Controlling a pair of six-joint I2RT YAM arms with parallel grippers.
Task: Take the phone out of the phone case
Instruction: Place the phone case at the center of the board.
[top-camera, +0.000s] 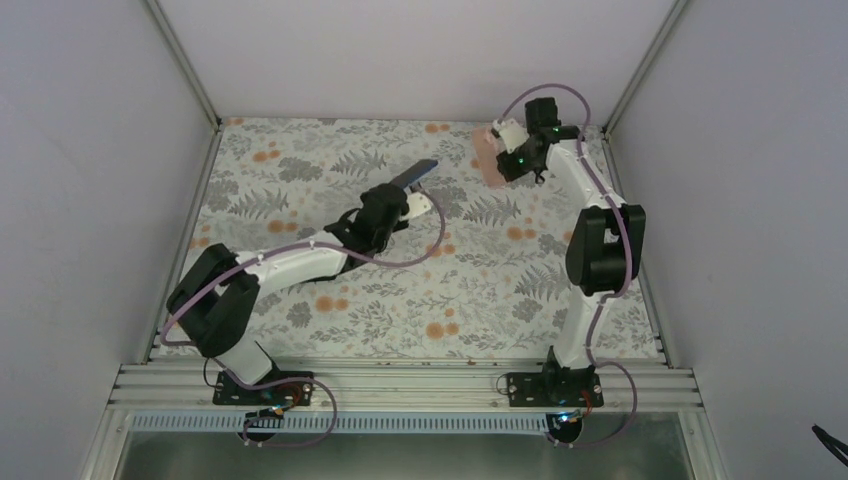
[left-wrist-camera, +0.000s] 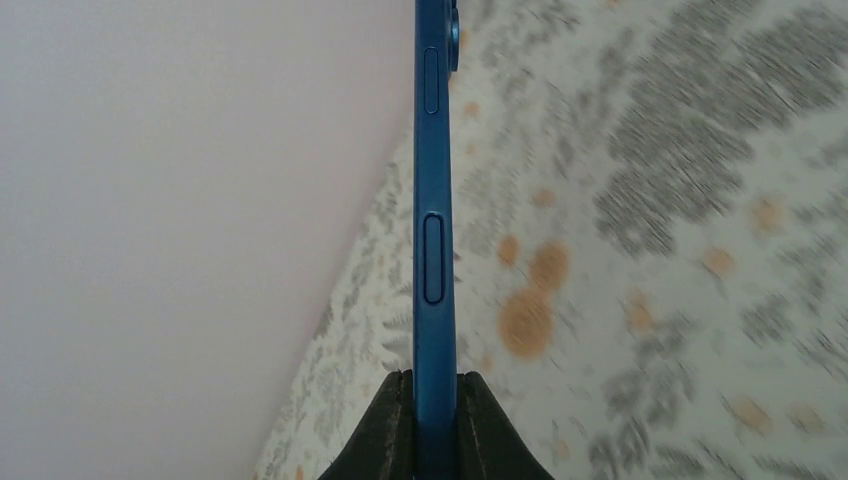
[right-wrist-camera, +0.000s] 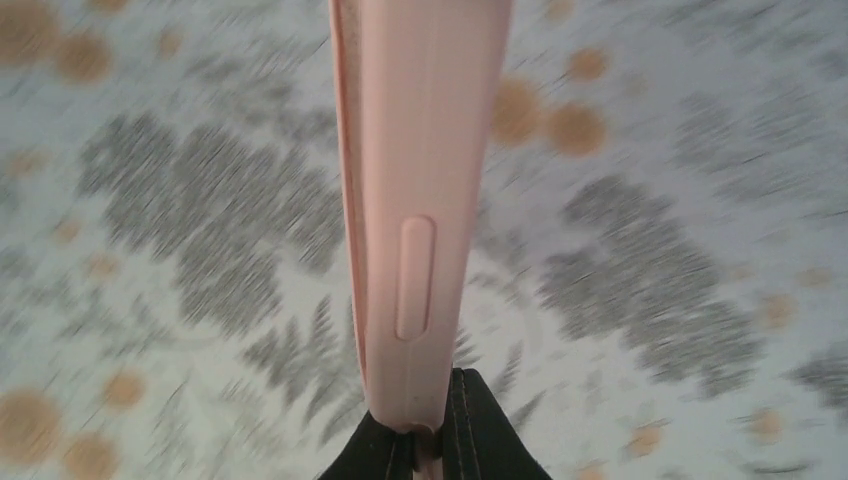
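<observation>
Left gripper (left-wrist-camera: 435, 398) holds phone (left-wrist-camera: 435, 200) pointing far-right; right gripper (right-wrist-camera: 432, 435) holds case (right-wrist-camera: 420, 150).

1. Left arm (top-camera: 290, 262): white link shells alternate with black joint housings.
2. Right arm (top-camera: 600, 240): same white-and-black construction. Green indicator lights (top-camera: 520, 157) glow on the black wrist section.
3. Cable (top-camera: 550, 88): a thin purple line runs along each arm in loose loops, from base to wrist.
4. Mounting plate (top-camera: 262, 388): each arm has a black, flat base plate fixed on a ribbed aluminium rail (top-camera: 400, 385).
5. Left fingers (left-wrist-camera: 385, 430): matte black, tapering toward the tip.
6. Right fingers (right-wrist-camera: 485, 440): matte black, with a lengthwise seam.
</observation>
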